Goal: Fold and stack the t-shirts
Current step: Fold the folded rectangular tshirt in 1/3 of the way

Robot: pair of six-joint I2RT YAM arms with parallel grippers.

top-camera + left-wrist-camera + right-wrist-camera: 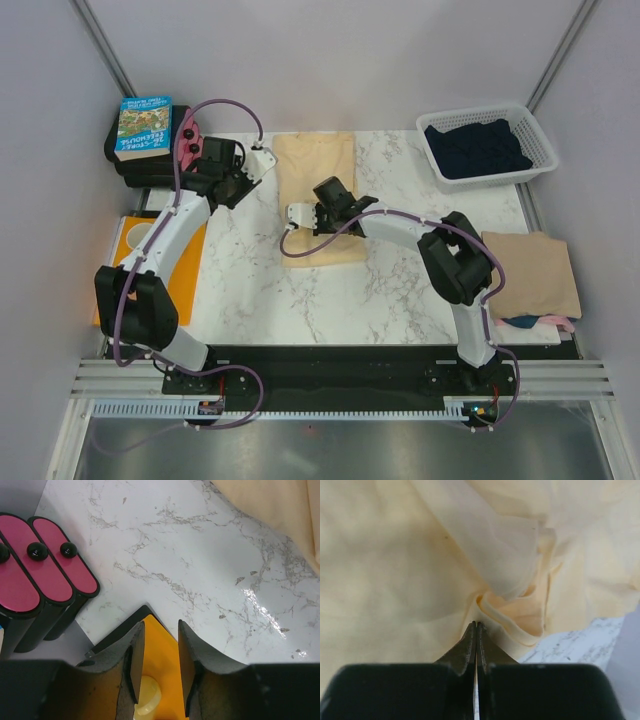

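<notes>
Your right gripper (477, 626) is clamping a puckered fold of the yellow shirt (320, 158), which is lying at the middle of the table (400, 290). Your left gripper (160, 627) is hanging part-open, grasping nothing, just left of that shirt.

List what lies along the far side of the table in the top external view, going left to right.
book → pink-topped black containers → pale yellow t-shirt → white basket holding the dark navy t-shirt
</notes>
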